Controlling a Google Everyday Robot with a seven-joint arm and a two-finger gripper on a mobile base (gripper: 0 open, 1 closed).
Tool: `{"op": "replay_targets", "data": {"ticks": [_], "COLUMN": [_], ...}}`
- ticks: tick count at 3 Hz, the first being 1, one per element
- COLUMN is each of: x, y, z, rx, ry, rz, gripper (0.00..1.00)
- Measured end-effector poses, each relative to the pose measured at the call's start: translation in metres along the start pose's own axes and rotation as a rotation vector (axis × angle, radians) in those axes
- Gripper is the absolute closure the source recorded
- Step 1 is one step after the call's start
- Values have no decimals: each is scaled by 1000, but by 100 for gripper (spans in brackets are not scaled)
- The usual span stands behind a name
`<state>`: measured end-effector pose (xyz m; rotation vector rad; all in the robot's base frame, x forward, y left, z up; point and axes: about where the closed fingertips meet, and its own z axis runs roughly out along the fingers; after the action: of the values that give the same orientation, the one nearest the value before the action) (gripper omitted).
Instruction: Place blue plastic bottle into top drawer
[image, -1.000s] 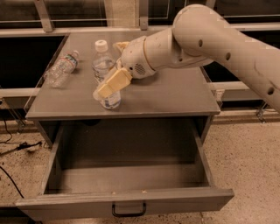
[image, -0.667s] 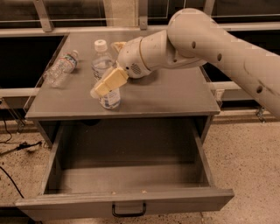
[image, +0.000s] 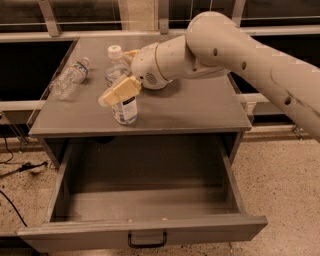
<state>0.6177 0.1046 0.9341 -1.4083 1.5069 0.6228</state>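
The blue plastic bottle (image: 125, 107) stands upright on the cabinet top (image: 200, 110), left of centre, with a white cap and a white and dark blue label. My gripper (image: 116, 76) reaches in from the right at mid-height of the bottle. One tan finger (image: 120, 90) lies across the bottle's front and the other sits behind it near the neck. The jaws look open around the bottle, which rests on the top. The top drawer (image: 145, 231) is pulled fully out below, with nothing in it, and its black handle (image: 146, 241) is at the front centre.
A smaller crinkled clear bottle (image: 70, 77) lies on its side at the far left of the cabinet top. My bulky arm (image: 240, 55) spans the right rear of the top. Dark cables (image: 12, 172) lie on the floor at the left.
My gripper has shifted slightly left along the bottle. The bottle stays upright in the same place. The drawer has not moved.
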Motion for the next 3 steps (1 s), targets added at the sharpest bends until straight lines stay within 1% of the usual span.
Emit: {"op": "replay_targets", "data": {"ticks": [2,3], "x": [0,0], "y": [0,0], "z": [0,0], "rx": [0,0], "ry": [0,0], "rz": [0,0], "gripper": [65,96]}}
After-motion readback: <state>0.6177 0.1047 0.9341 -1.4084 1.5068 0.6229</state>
